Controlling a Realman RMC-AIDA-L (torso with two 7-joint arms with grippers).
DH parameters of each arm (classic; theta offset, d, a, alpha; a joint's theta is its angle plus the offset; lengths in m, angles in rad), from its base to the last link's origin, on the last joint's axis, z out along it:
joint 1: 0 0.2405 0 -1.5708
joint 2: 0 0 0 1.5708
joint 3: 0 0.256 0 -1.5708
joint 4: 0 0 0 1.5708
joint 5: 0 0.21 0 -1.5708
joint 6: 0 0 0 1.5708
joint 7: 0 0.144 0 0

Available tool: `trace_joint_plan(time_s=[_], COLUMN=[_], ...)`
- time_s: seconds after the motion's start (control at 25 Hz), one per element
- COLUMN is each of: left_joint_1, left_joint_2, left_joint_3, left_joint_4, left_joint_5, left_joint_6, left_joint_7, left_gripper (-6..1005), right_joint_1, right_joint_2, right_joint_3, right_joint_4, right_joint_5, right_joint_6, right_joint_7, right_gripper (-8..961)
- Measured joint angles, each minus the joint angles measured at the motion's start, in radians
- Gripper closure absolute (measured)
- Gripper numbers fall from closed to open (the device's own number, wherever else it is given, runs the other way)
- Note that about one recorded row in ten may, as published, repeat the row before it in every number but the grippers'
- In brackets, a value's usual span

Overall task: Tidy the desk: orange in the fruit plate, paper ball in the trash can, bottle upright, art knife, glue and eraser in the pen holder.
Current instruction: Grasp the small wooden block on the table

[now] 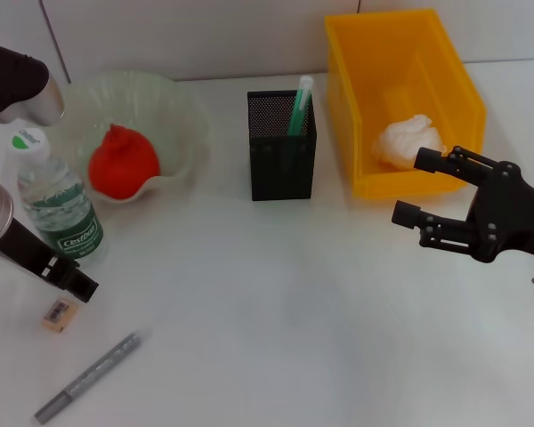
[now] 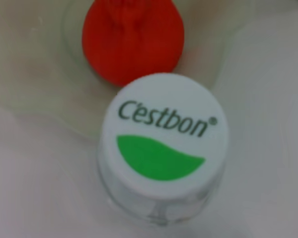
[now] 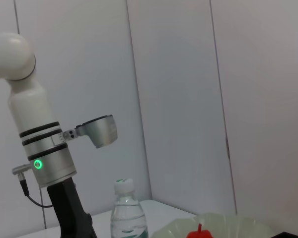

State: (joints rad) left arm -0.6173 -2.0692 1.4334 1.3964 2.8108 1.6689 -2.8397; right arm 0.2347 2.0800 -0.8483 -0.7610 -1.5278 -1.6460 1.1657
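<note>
3 of the 6 chores are looking done: the orange is sitting in the fruit plate, the paper ball is lying in the yellow trash can, and the bottle is standing upright just beside the plate. A green-capped stick, probably the glue, is poking out of the pen holder.

2 items are waiting on the desk: the eraser and the grey art knife, both lying near the front left, apart from each other.

The left gripper is hanging beside the bottle's base, above the eraser; I cannot tell how its jaws are standing. Its wrist camera is looking straight down onto the bottle cap. The right gripper is hovering in front of the trash can with jaws spread wide, holding nothing.

The eraser is likely being light, slightly rubbery and grippy, so pinching across its 2 short sides should be working. The art knife is probably being stiff, thin and slick, lying flat; taking it across the middle of the barrel should be keeping it from tipping.
</note>
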Motion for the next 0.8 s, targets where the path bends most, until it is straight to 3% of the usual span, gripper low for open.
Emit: trace_joint_plan(time_s=[0.8], left_joint_1=[0.049], left_joint_2=[-0.001], left_joint_3=[0.041], left_joint_4=[0.014], left_joint_5=[-0.005], left_joint_6=[0.004], left_joint_7=[0.011], left_gripper=[213], right_joint_1=[0.008], right_joint_2=[0.000], right_joint_3=[0.000], right_joint_4=[0.007], right_joint_5=[0.000], right_joint_6=[0.002], right_joint_7=[-0.002], right_gripper=[116])
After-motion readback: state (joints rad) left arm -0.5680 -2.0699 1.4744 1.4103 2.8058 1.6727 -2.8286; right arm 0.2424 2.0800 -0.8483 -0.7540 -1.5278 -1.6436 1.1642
